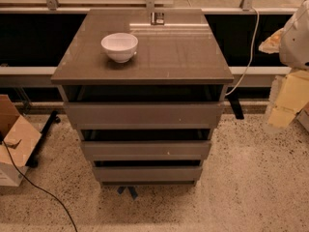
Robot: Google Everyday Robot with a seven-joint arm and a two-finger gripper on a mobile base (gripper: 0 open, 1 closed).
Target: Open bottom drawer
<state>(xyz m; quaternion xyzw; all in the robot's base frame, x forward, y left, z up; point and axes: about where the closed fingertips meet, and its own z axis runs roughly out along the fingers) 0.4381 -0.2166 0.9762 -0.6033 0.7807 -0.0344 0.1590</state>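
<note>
a grey-brown cabinet [183,57] stands in the middle of the view, seen from above and in front, on a speckled floor [251,187]. a white bowl [119,46] sits upright on its top, toward 10 o'clock from the top's centre, with a small metal post [157,18] at the back edge at 12 o'clock. three plain handleless fronts stack below the top: the top drawer [145,114], the middle drawer [147,150] and the bottom drawer [147,173], which is lowest and looks narrowest, at 6 o'clock from the bowl and just above the floor. a dark gap shows above each front; the bottom drawer's front lines up with the other two, and nothing touches it. a bit of blue tape [128,192] lies on the floor just under the cabinet at 6 o'clock. the gripper [288,98] is at the right edge at 3 o'clock, a pale yellowish shape below a white rounded arm part [297,35], well apart from the cabinet and from the bottom drawer; i cannot tell whether the claw is spread or pressed together. a white cable [251,47] hangs near the cabinet's right side at 2 o'clock. a cardboard box [14,139] sits at 9 o'clock, and a black cable [43,192] runs from it across the floor toward 7 o'clock.
</note>
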